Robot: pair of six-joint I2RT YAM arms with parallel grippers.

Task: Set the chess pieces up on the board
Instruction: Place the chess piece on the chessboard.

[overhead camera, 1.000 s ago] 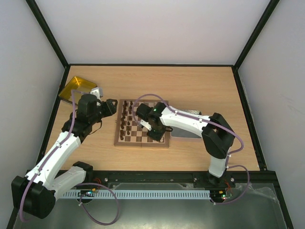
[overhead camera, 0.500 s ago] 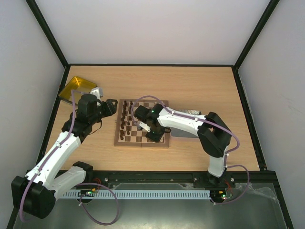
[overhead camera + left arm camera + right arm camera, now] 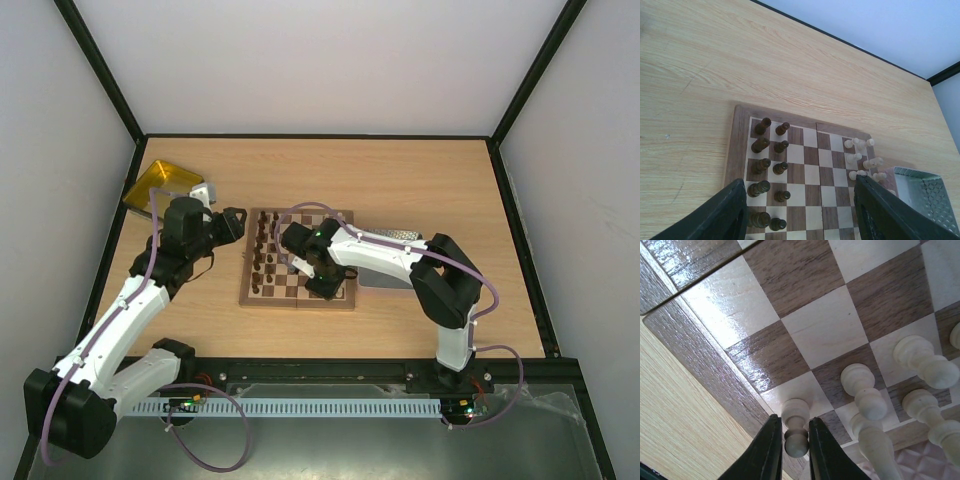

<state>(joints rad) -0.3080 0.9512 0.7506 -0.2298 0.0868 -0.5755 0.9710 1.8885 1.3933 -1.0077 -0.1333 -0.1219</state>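
Over the near-right corner of the board (image 3: 275,291), the right arm has eased slightly leftward in the last second while its right gripper (image 3: 791,447) stayed low; the left arm has not moved. That suggests a placement in progress, not a fresh reach. Only the right wrist view shows the grip: fingers pinched on a pale pawn (image 3: 796,432) at an edge square beside the rim (seated or just above, I cannot tell). The left gripper (image 3: 800,200), jaws spread and empty, instead sees the dark pieces (image 3: 771,150) ranked and the pale pieces (image 3: 862,160) bunched near the grey tray (image 3: 922,192).
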